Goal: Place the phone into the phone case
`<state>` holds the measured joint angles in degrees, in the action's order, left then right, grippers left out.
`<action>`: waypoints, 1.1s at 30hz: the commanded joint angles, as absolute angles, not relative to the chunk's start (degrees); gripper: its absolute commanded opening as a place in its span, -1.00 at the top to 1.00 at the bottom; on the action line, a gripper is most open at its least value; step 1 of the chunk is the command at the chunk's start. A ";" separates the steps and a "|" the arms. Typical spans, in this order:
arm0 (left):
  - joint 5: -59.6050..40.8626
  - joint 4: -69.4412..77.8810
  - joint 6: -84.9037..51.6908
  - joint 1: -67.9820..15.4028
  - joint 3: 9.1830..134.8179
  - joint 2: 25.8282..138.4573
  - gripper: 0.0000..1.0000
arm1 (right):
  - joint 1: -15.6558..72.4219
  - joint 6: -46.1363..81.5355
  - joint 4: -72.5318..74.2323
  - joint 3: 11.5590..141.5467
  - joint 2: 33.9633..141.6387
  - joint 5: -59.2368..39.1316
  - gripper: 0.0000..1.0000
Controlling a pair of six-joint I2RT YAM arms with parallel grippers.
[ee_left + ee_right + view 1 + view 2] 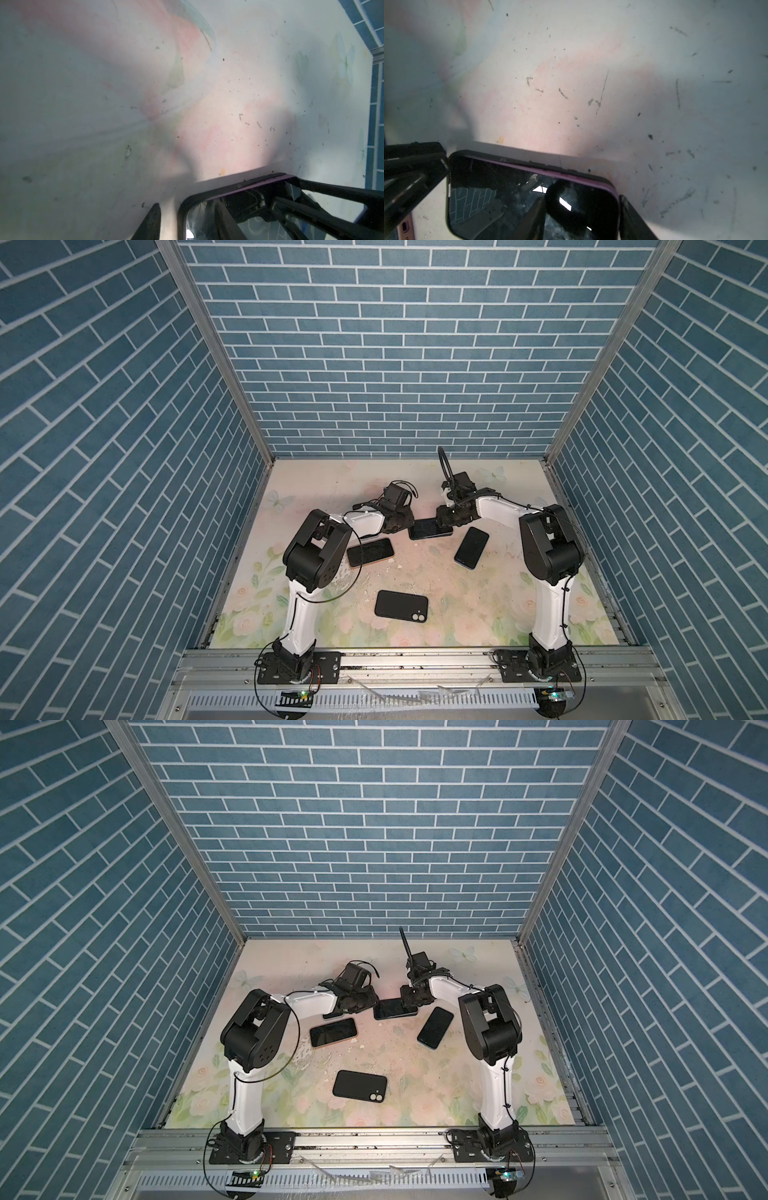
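Right wrist view: phone (492, 187) in phone case (508, 159) between two open end effectors

The purple-edged phone lay screen up inside the black phone case, flat on the floral surface (571, 83) near its far middle. The right end effector (581, 199) stood open, one finger over the screen and one past the short edge. The left end effector (187, 205), also open, straddled the opposite corner, perhaps touching the glass.

Top views look down; close wrist views share phone (500, 182).
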<state>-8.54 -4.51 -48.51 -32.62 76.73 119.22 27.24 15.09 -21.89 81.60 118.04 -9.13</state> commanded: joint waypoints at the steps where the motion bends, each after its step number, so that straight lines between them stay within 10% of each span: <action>1: -11.25 -7.29 -50.44 -33.45 73.85 121.73 0.10 | 29.50 15.66 -22.42 78.03 122.07 -12.64 -0.08; 33: -14.94 -5.65 -49.22 -32.14 66.71 115.34 -0.14 | 21.36 18.77 -20.63 68.55 110.60 -31.78 -0.32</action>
